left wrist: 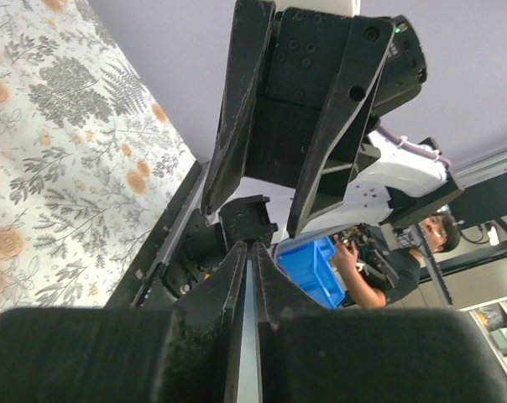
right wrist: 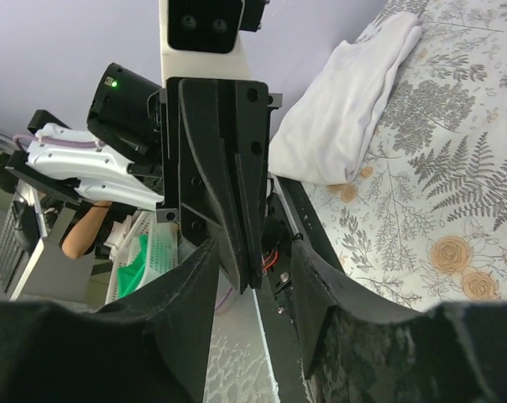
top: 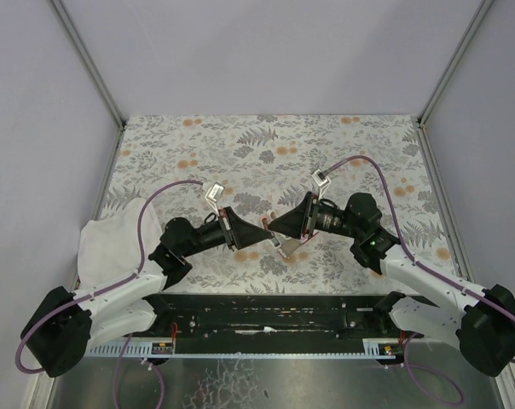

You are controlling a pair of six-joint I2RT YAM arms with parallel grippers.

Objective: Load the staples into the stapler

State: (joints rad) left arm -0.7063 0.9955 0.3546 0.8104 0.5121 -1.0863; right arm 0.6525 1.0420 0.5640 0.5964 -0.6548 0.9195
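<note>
My two grippers meet tip to tip above the middle of the floral table (top: 266, 162). My left gripper (top: 256, 232) (left wrist: 250, 245) is shut, with only the pale background showing between its fingers. In the right wrist view its closed fingers (right wrist: 237, 210) point down between the spread fingers of my right gripper (right wrist: 253, 248). My right gripper (top: 279, 228) is open and holds nothing. A small red and pale object (top: 288, 248) lies on the table under my right gripper, mostly hidden. I cannot tell whether it is the staple box. No stapler shows clearly.
A white cloth (top: 104, 247) (right wrist: 346, 109) lies at the table's left edge. The black base rail (top: 266, 315) runs along the near edge. Grey walls close in the back and sides. A blue bin (left wrist: 312, 269) and a person show outside the cell.
</note>
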